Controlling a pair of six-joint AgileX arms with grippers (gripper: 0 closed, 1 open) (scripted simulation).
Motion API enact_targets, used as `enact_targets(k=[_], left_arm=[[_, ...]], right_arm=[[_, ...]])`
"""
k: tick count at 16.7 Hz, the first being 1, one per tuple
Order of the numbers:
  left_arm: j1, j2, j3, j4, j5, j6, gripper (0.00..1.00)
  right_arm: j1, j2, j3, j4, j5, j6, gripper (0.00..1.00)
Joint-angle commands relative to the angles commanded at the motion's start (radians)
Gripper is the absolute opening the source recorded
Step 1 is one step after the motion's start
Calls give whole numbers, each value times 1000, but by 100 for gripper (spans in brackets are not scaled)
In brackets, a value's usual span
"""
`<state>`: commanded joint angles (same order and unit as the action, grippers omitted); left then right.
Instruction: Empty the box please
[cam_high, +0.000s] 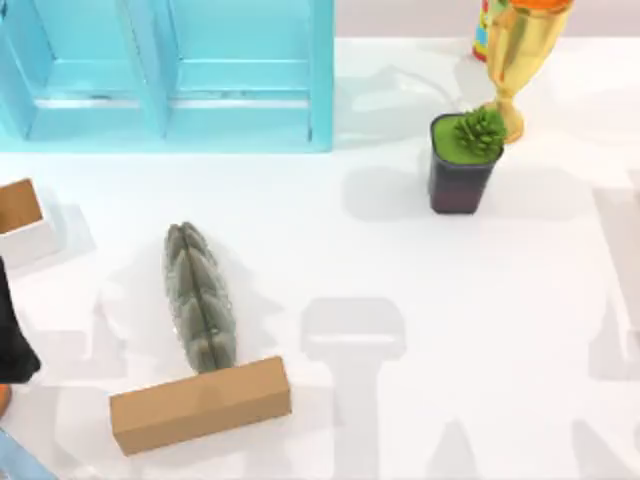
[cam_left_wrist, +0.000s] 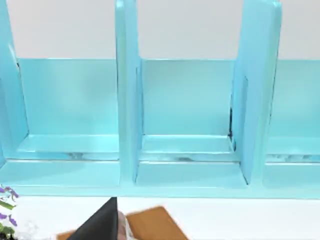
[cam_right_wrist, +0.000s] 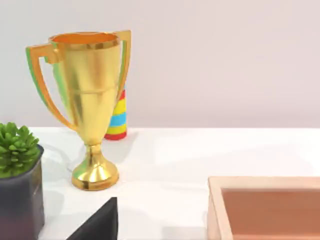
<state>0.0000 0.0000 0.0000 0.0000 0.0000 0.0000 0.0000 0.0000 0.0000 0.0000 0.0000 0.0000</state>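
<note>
Box (cam_high: 22, 222) seen at surface (cam_high: 400, 400) left edge: judged light, rigid; best gripped by wall. Left arm (cam_high: 15, 340) parked beside. Jaws' state cannot be told.

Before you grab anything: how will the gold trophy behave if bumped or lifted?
The trophy looks top-heavy: a wide cup on a thin stem and small round base, so a high push would likely tip it. Its glossy surface may be slippery. The plant pot stands right beside it, so a fall might hit that.
</note>
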Motion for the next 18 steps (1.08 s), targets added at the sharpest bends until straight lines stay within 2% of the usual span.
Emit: enact_targets(k=[3,7,18], left_arm=[[0,0,0,0,0,0,100],[0,0,0,0,0,0,100],[0,0,0,0,0,0,100]], right_arm=[[-5,11,11,-11,0,-5,100],[-67,161,148,-141,2,-62,100],[-386,1132,893,-832,6,-370,100]])
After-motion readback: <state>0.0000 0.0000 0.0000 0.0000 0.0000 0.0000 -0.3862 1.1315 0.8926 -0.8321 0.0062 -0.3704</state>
